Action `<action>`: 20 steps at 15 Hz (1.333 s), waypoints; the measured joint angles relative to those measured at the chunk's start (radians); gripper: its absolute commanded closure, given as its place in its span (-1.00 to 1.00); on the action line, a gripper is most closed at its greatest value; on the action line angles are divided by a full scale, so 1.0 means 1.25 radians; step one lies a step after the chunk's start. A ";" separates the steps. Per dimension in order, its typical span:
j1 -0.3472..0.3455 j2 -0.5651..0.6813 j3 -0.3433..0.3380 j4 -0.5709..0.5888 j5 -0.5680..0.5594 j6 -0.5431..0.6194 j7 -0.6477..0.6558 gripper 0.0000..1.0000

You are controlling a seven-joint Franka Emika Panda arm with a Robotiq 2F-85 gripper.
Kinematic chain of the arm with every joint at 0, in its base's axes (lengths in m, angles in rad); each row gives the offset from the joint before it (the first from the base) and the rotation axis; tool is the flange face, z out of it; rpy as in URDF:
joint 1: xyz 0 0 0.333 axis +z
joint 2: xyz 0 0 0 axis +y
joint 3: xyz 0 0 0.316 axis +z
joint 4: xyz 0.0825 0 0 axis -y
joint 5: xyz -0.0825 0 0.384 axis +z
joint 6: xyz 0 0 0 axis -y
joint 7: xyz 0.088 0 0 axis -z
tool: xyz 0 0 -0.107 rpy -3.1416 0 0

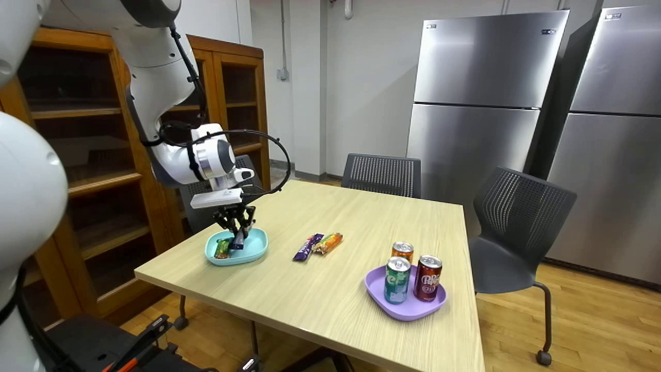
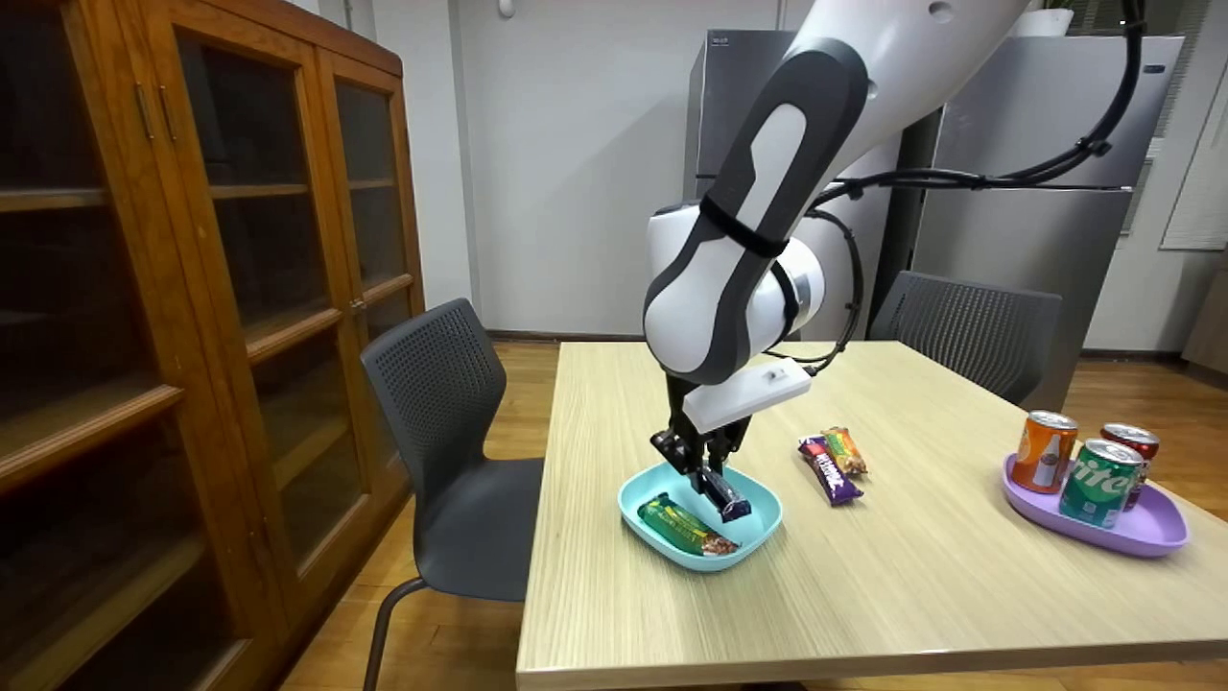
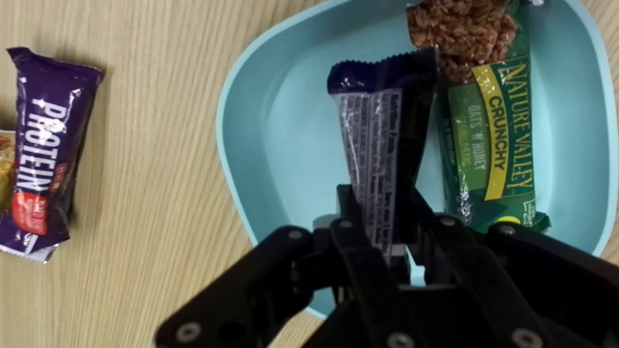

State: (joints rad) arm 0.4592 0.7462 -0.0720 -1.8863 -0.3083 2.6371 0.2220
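Grasping a slim, glossy-wrapped, dark-purple bar (image 3: 370, 154) in a black two-fingered gripper (image 3: 382, 200), over a rounded light-blue plastic tray (image 3: 300, 145)

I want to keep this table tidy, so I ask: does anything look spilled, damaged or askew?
Nothing stands out as spilled or damaged. The cans stand upright on the purple tray. The bar in the gripper is tilted over the blue tray, which seems normal.

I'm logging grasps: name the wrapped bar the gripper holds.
The dark bar with its Nutrition Facts panel showing, clamped in the gripper. The green bar lies in the blue tray; the purple PROTEIN bar and orange bar lie on the table.
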 measured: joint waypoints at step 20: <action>0.000 0.019 0.015 0.012 -0.006 -0.051 -0.065 -0.78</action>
State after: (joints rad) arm 0.4590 0.7699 -0.0532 -1.8710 -0.3159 2.5738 0.1412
